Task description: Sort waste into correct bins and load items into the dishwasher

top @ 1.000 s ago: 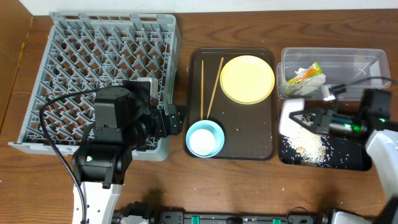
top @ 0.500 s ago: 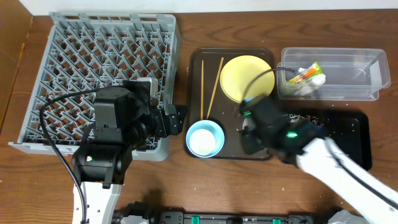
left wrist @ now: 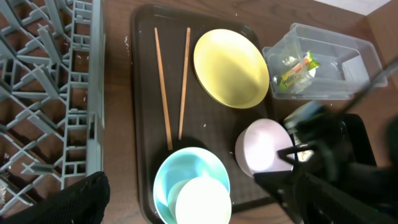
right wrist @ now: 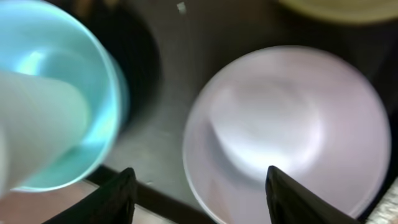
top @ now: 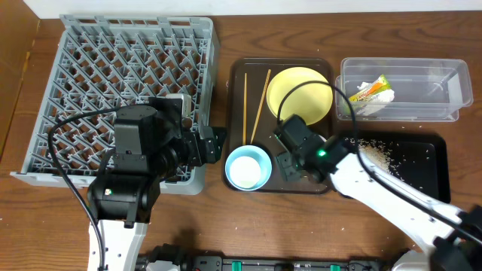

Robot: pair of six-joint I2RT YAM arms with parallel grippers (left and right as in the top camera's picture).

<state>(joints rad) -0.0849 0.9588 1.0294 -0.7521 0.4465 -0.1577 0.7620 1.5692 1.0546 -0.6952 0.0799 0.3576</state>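
Three downward views, shared blue bowl

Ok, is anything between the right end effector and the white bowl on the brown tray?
Nothing visible. The right end effector hangs open right over the white bowl, at its rim. The light blue bowl sits off to the side, clear of the path.
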